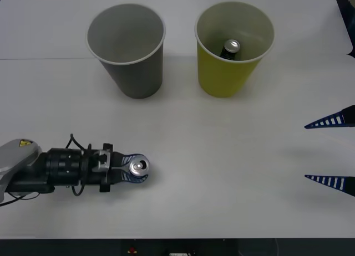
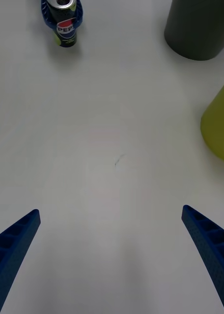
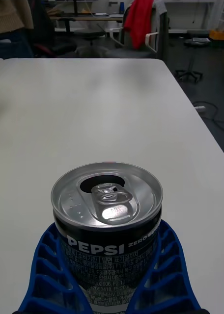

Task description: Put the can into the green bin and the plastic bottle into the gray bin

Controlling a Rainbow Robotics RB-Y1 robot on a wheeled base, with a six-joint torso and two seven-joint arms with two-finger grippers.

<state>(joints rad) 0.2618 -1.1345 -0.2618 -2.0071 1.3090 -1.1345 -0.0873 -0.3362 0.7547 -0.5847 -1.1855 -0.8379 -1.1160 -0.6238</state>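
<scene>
1. Front view: a white tabletop (image 1: 222,156) lies flat and plain under both arms.
2. The left claw (image 1: 138,167) sits low over the near part of the tabletop. Its blue fingers (image 3: 45,265) are closed snug around a black Pepsi can (image 1: 138,167), one finger on each side.
3. The Pepsi can stands straight up on the tabletop. Its long side runs up and down. Its shiny top with the pull tab (image 3: 112,198) faces up, and the drinking hole is open.
4. In the right wrist view the Pepsi logo (image 2: 66,28) on the can faces the right claw.
5. The right claw (image 1: 327,150) hangs at the robot's right edge of the tabletop, well apart from the left claw. Its two blue fingers (image 2: 14,245) are spread wide and hold nothing. Only bare tabletop lies between them.
6. The gray bin (image 1: 133,73) stands upright beyond the left claw, farther from the robot, with its round mouth up. I can see nothing inside it.
7. The green bin (image 1: 222,78) stands upright just beside the gray bin, on the side nearer the right claw. The two bins do not touch.
8. Another can (image 1: 232,47) is down inside the green bin, shiny top up. I cannot tell if it stands straight or leans.
9. In the left wrist view, past the far edge of the tabletop from the left claw, there is a room with a dark floor, office chairs (image 3: 141,41) and a red cloth (image 3: 139,19) hung over one chair.
</scene>
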